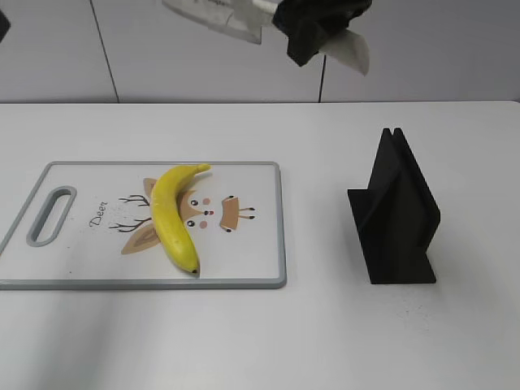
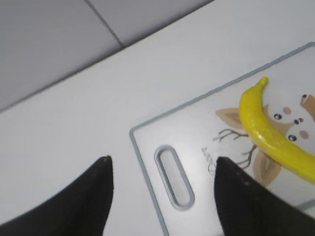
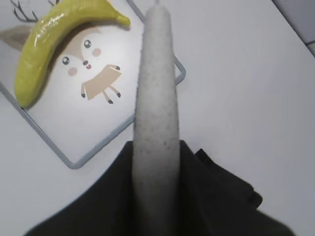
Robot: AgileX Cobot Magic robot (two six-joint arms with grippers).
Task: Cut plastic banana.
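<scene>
The plastic banana (image 1: 175,215) is whole and lies on a white cutting board (image 1: 252,236) with a deer drawing, its dark tip toward the front. My right gripper (image 1: 313,28) is high above the table at the back and is shut on a white knife (image 1: 215,18) whose blade points left. In the right wrist view the knife (image 3: 156,73) runs out from the shut jaws (image 3: 155,147), with the banana (image 3: 49,44) far below on the left. My left gripper (image 2: 162,169) is open and empty above the board's handle slot (image 2: 173,176). The banana (image 2: 268,132) lies to its right.
A black knife stand (image 1: 394,215) stands upright on the white table, to the right of the board. The grey-rimmed board (image 2: 197,128) lies at the left of the table. A grey wall runs behind the table.
</scene>
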